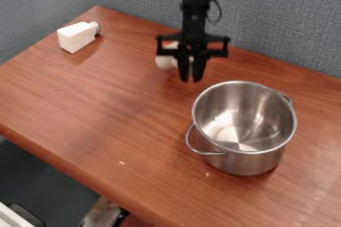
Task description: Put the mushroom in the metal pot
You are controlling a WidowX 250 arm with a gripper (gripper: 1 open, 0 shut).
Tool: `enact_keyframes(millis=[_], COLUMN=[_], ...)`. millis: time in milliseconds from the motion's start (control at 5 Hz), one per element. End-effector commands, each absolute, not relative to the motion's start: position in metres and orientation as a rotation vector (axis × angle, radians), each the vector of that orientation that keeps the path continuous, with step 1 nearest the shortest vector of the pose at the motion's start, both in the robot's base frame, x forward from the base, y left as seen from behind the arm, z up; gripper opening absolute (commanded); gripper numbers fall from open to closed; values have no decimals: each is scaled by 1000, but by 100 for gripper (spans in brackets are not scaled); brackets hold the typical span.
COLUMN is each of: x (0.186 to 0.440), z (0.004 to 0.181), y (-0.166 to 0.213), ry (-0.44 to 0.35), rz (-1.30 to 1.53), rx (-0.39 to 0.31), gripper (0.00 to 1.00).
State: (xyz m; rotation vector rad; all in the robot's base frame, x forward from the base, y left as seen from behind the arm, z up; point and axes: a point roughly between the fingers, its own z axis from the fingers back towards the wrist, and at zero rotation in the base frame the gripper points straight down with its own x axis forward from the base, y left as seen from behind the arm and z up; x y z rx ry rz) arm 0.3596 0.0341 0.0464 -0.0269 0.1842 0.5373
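My gripper (pixel 192 69) hangs a little above the wooden table, just up and left of the metal pot (pixel 273 143). Its dark fingers point down and stand close together, shut on the mushroom (pixel 163 60). Only a small cream-white bit of the mushroom shows at the gripper's left side; the cap is hidden. The metal pot is shiny, upright and open at the top, standing on the table at the right. The gripper is outside the pot's rim.
A white rectangular block (pixel 78 36) lies at the table's far left corner. The brown table (pixel 94 102) ends at a front edge running diagonally from left to bottom right. A grey wall rises behind it.
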Motion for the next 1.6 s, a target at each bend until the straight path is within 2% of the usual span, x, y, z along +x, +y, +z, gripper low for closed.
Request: enact_keyframes(millis=[0, 200, 400, 600, 800, 1000, 1200, 1400], x=[357, 354, 352, 355, 358, 363, 359, 354], z=[92, 92, 88, 76, 62, 61, 76, 87], y=[42, 41, 38, 37, 36, 34, 41, 51], ry=[130, 162, 198, 189, 181, 162, 155, 153], rz=[608, 650, 670, 732, 797, 897, 867, 844], rx=[-63, -51, -40, -50, -55, -89, -105, -114], gripper=[0, 0, 100, 0, 100, 0, 100, 0])
